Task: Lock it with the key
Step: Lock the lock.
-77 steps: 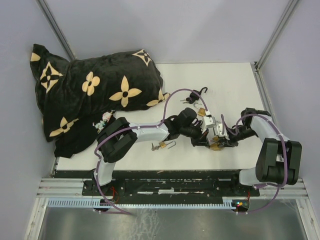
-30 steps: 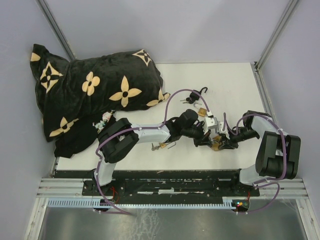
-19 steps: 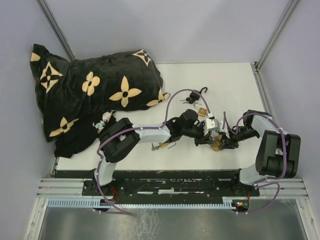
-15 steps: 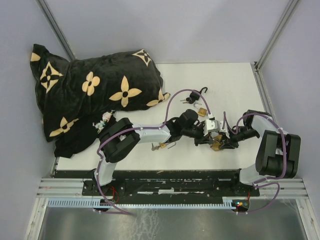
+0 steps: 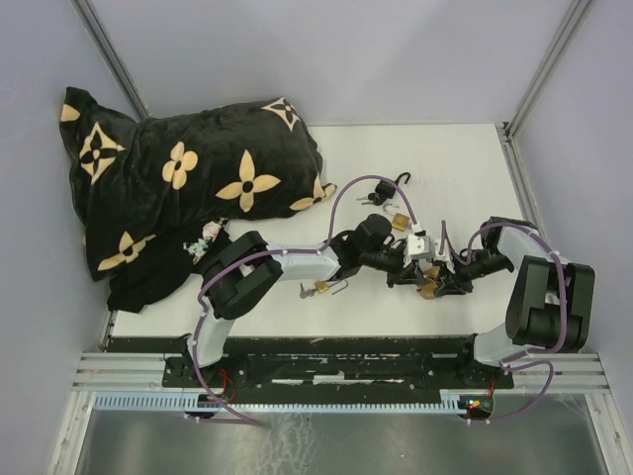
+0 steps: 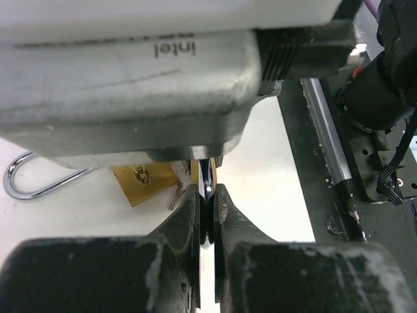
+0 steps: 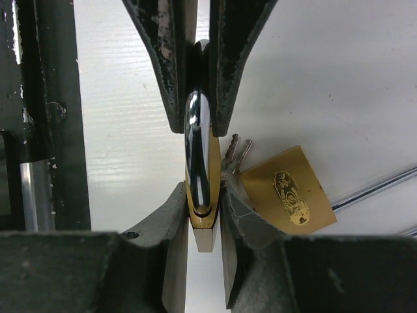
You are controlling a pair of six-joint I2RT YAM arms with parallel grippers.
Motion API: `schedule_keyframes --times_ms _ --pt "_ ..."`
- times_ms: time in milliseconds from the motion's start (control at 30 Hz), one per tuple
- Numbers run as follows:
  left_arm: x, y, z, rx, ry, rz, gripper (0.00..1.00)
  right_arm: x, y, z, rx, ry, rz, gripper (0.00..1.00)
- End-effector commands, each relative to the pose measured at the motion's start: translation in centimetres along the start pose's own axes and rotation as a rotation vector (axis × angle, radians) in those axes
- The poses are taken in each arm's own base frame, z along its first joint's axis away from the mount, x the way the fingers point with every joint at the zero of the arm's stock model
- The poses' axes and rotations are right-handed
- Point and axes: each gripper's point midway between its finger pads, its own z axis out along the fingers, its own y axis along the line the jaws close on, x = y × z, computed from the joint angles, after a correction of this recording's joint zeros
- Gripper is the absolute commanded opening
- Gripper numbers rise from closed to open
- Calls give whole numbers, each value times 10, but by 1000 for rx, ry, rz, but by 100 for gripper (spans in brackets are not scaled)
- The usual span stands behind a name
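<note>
Holding the brass padlock [image 7: 203, 220] edge-on just above the table [image 7: 124, 150], the right gripper [image 7: 203, 192] is clamped on the lock body. The left gripper [image 6: 207, 203] meets it fingertip to fingertip and is closed on the padlock's chrome shackle. A second padlock [image 7: 287, 189] with spare keys [image 7: 234, 153] lies on the table just beside. Risks: slight misalignment between the arms could bind the shackle when it is moved; the narrow pinch could let the lock pivot or slip; a dropped lock would land against the second padlock
</note>
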Motion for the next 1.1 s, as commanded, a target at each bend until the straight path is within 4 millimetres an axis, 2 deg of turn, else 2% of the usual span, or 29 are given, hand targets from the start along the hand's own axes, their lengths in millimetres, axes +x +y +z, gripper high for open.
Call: schedule_keyframes --times_ms 0,233,500,700,1067 --pt "49 -40 17 134 97 -142 3 15 -2 8 -8 46 18 2" --pt "57 -40 18 137 98 -223 3 17 -5 8 13 51 28 2" --pt "58 -35 19 99 56 -198 3 18 -3 8 0 54 22 2" --pt "73 -44 25 130 79 -232 3 19 -1 9 -10 59 14 2" --pt "111 -58 23 157 162 -283 3 20 -1 9 -13 60 18 2"
